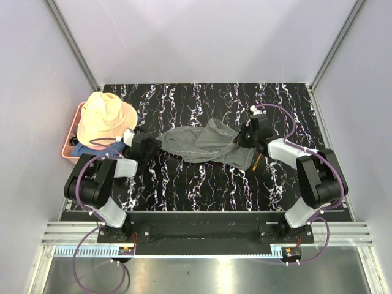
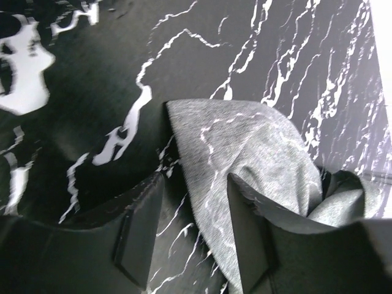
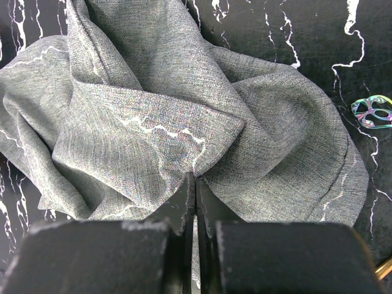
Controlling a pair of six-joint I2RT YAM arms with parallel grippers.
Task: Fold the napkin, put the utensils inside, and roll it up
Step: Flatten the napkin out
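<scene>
- Judging by the crumpled heap, the task looked barely started: the napkin (image 1: 205, 146) lay bunched and twisted between the two sets of fingers, with no clean fold, nothing wrapped in it and no roll.
- The right gripper (image 3: 195, 184) had its fingers pressed together with only a slit between them. They pinched a pointed flap of the napkin at their tips, and the rest of the cloth spread away beyond them.
- The left gripper (image 2: 196, 184) held its fingers well apart. One napkin corner lay in the gap, close against one finger, and nothing looked clamped.
- Left to do, as I read it: spread and fold the cloth, lay the utensils on it, then roll.
- A gold spoon (image 1: 257, 162) peeped out just beside the right fingers, partly hidden by the gripper. The right wrist view caught only a gold sliver at its lower corner.
- The dark utensil could not be found in any view; it may have lain under the cloth.
- An iridescent patch (image 3: 372, 112) off to one side of the right fingers was too unclear to name.
- The left wrist view cut off most of the napkin.
</scene>
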